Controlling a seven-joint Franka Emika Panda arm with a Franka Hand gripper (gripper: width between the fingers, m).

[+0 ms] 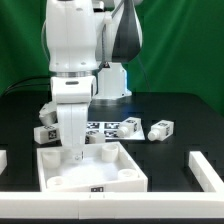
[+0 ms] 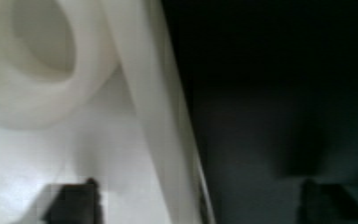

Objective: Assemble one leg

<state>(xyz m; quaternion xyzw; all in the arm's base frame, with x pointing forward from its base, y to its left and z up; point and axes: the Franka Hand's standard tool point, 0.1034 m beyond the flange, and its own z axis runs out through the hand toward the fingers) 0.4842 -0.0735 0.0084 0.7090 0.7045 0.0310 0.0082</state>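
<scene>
Several stubby white legs with marker tags lie on the black table behind the tray: one at the exterior view's left [image 1: 45,132], two to the right [image 1: 131,125] [image 1: 160,128]. My gripper [image 1: 75,152] points straight down at the back wall of the large white square tray [image 1: 128,172]. In the wrist view the gripper [image 2: 197,205] is open. One fingertip [image 2: 69,203] is over the tray's inside and the other [image 2: 327,203] over the black table, with the tray wall [image 2: 155,130] between them. A round socket [image 2: 34,60] in the tray shows close by. No leg shows in the wrist view.
The marker board [image 1: 104,127] lies behind the tray among the legs. A white part [image 1: 206,170] lies at the exterior view's right and another [image 1: 3,159] at the left edge. A green curtain hangs behind the table.
</scene>
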